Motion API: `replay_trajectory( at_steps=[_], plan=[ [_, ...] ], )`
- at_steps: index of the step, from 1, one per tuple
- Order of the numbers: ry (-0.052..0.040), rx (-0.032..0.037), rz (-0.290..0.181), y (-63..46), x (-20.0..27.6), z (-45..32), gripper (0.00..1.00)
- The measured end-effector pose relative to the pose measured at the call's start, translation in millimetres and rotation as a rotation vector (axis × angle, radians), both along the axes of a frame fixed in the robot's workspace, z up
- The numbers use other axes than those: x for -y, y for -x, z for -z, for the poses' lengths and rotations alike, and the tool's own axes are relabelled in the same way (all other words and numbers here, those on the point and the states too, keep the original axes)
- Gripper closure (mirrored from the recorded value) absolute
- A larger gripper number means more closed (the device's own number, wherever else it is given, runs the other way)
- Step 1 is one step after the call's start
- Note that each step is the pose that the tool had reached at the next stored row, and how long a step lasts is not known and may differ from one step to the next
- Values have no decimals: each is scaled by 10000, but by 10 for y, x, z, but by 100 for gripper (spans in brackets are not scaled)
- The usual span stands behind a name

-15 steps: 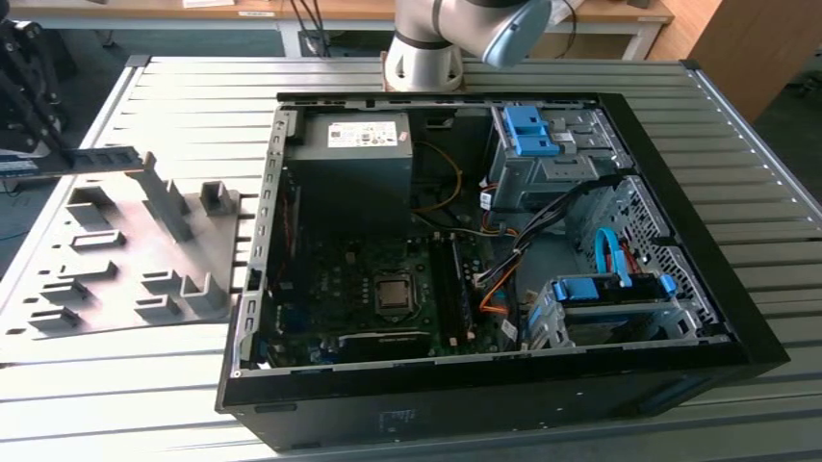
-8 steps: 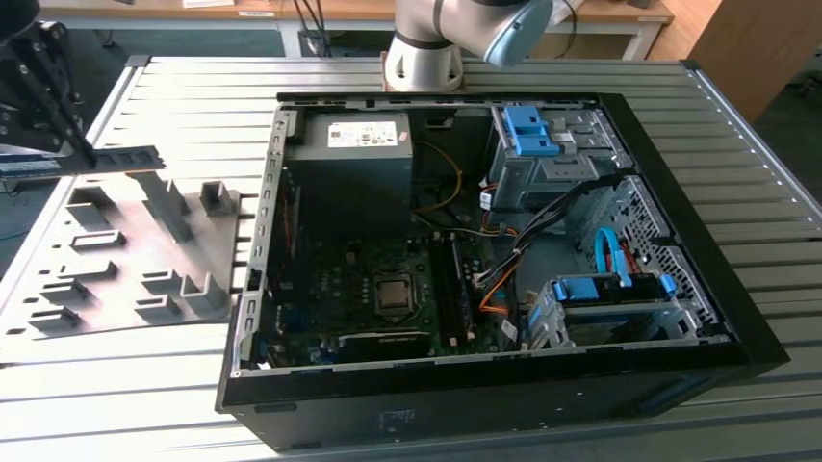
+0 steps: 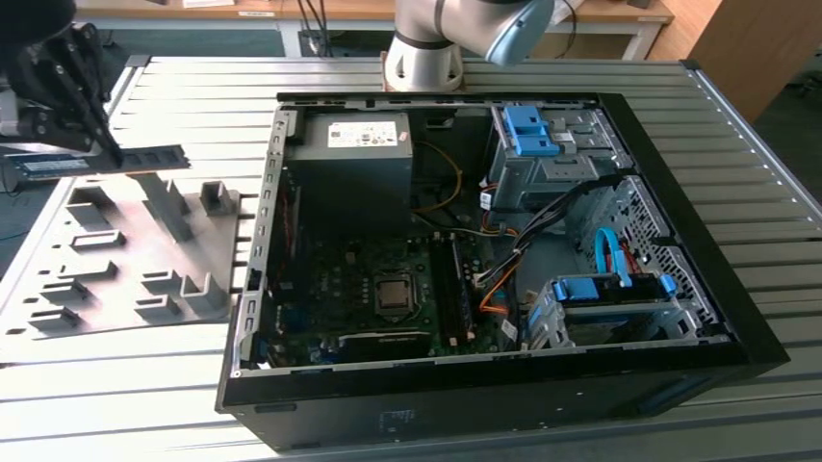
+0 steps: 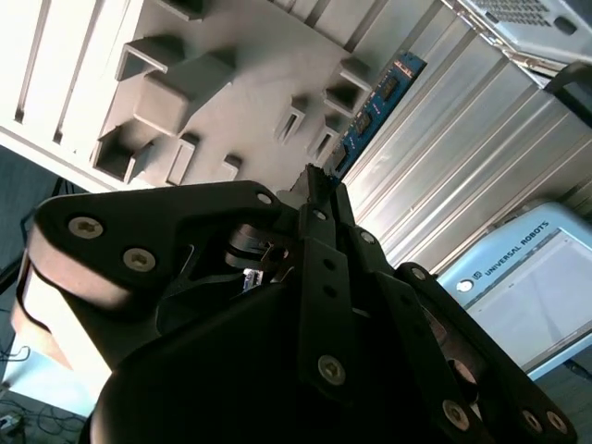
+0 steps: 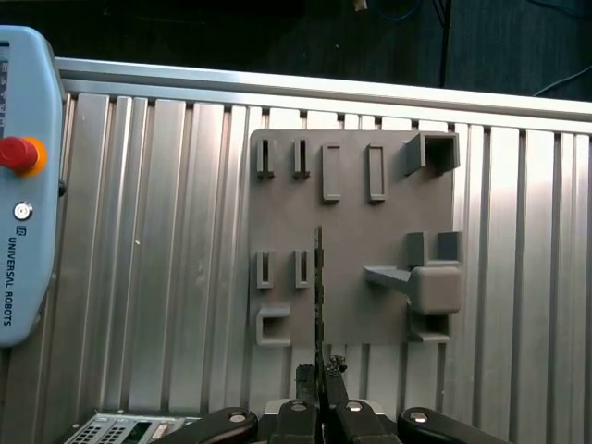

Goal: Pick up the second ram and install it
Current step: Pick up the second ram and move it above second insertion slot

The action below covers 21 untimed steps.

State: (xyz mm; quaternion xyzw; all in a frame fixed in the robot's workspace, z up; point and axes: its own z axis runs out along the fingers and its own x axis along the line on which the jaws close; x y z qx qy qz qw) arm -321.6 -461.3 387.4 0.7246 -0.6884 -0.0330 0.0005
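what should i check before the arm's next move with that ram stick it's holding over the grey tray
1. Grip on the second ram: ok. The gripper is shut on it, and the strip is edge-on in the first wrist view.
2. Ram clear of the grey tray: ok. In the exterior view it hangs above the tray, apart from it.
3. Computer case open: ok. The motherboard is exposed.
4. Free memory slot: cannot tell, as that area is too dark.
5. Cables off the slots: cannot tell. They run close by on the exterior view's right.
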Motion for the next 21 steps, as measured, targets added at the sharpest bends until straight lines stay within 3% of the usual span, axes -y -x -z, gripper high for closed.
replay_trajectory(
  at_steps=[21],
  plan=[
    [1, -8, 0, -556, 0, 1, 86]
  ],
)
